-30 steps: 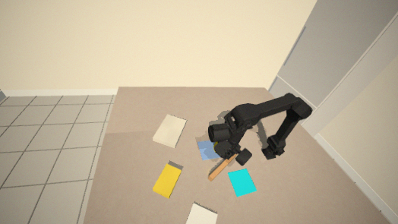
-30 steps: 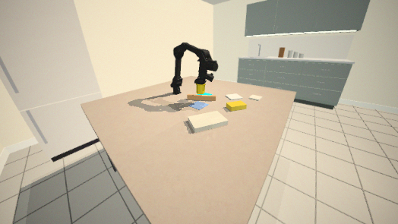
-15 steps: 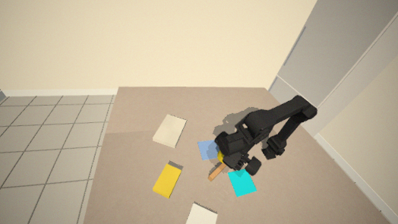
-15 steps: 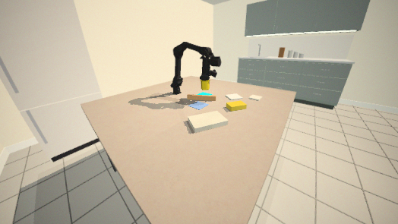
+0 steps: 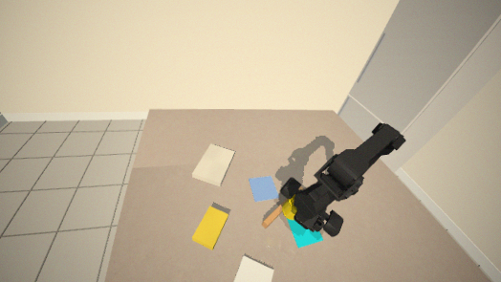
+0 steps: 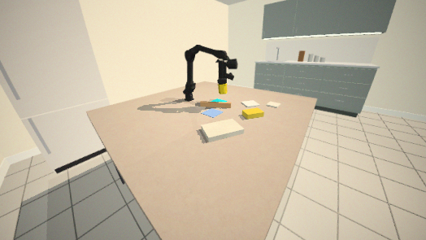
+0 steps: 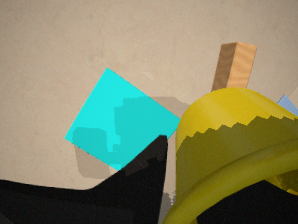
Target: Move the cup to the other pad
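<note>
Yellow cup (image 5: 289, 208) (image 6: 223, 89) (image 7: 225, 117): one, aloft, its wall pinched in the nearly closed gripper (image 6: 222, 82); marbles hidden. Cyan pad (image 5: 306, 233) (image 6: 219, 101) (image 7: 117, 117): below the cup. Wooden bar (image 5: 272, 217) (image 6: 215, 104) (image 7: 234, 66): between that and the blue pad (image 5: 263, 188) (image 6: 212, 113) (image 7: 288, 106).

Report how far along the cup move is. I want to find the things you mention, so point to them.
Already done: the yellow cup (image 5: 289, 207) (image 6: 223, 89) (image 7: 225, 112) is off the blue pad (image 5: 263, 188) (image 6: 212, 113) (image 7: 287, 106), which shows no cup on it.

In hand: the gripper (image 6: 222, 83) grips the cup in the air.

Left: placing it on the cyan pad (image 5: 306, 236) (image 6: 219, 101) (image 7: 95, 117) and releasing. The marbles are not visible, so I cannot tell about spills.
</note>
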`<state>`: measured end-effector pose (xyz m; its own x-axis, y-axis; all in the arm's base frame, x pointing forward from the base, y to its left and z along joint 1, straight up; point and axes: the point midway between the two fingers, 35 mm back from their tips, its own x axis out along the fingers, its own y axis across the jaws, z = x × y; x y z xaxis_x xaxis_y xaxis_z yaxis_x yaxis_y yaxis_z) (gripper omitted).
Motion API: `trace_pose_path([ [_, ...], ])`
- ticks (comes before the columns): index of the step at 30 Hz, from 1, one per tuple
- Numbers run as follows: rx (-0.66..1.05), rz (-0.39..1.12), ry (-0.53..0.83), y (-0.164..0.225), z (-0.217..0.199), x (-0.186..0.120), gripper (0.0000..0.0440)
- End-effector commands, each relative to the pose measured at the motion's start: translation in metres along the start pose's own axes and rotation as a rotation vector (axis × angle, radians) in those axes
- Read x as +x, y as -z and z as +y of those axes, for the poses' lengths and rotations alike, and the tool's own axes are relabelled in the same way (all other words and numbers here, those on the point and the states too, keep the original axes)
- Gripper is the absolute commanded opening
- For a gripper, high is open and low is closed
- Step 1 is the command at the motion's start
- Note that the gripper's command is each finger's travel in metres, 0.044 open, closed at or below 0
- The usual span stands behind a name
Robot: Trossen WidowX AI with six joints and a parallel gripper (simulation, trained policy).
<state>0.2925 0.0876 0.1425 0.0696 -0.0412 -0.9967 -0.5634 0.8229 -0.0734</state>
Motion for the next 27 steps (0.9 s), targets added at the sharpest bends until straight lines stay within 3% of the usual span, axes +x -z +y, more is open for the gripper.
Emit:
trace_pose_path([
  [1, -0.005, -0.016, -0.001, -0.001, 0.012, 0.0, 0.0],
  [27, 0.024, -0.052, 0.018, 0.015, 0.057, 0.041, 0.0],
])
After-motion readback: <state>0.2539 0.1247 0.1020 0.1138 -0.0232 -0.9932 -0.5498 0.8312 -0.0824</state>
